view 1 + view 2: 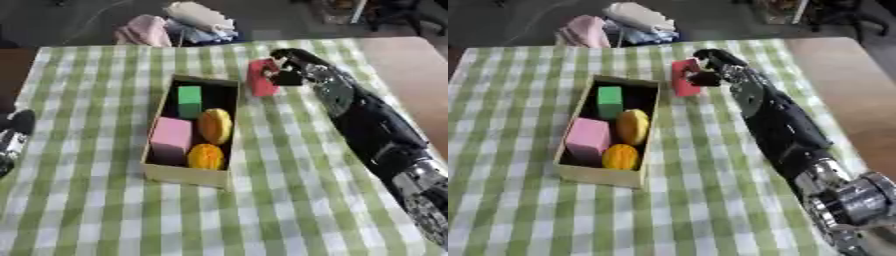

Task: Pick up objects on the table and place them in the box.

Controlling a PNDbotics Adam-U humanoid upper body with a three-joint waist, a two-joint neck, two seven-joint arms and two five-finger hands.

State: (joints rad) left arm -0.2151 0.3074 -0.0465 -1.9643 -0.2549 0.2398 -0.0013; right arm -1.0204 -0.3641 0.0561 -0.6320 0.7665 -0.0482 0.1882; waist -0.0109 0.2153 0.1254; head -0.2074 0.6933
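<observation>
From the left eye view, the right hand (293, 67) had reached out across the green-checked table (87, 210) and curled its fingers round a red block (262, 77), pinching it on the side away from the box. The block stood just beside the far right corner of the cardboard box (184, 175), close to its rim but outside it; I could not tell whether it was lifted clear of the cloth or resting on it. Inside the box lay a green block (189, 100) at the far end, a pink block (171, 137) on the left, and two rounded orange-yellow pieces (215, 125) along the right side. The left hand (16, 137) showed only at the left edge, dark and blurred, and I could not tell how its fingers stood.

In the right eye view the same grip showed a little plainer: the dark fingers (706, 77) pressed against the red block's right face, with the block between them and the box wall (654, 107).

What worried me was the room left. The box looked nearly full, with the only bare floor at the far right, beside the green block. If the block were carried in low, it could catch the rim and push the box along the cloth. If it were let go over the rounded pieces, it might tip off them and rest crooked, or tumble back out.
</observation>
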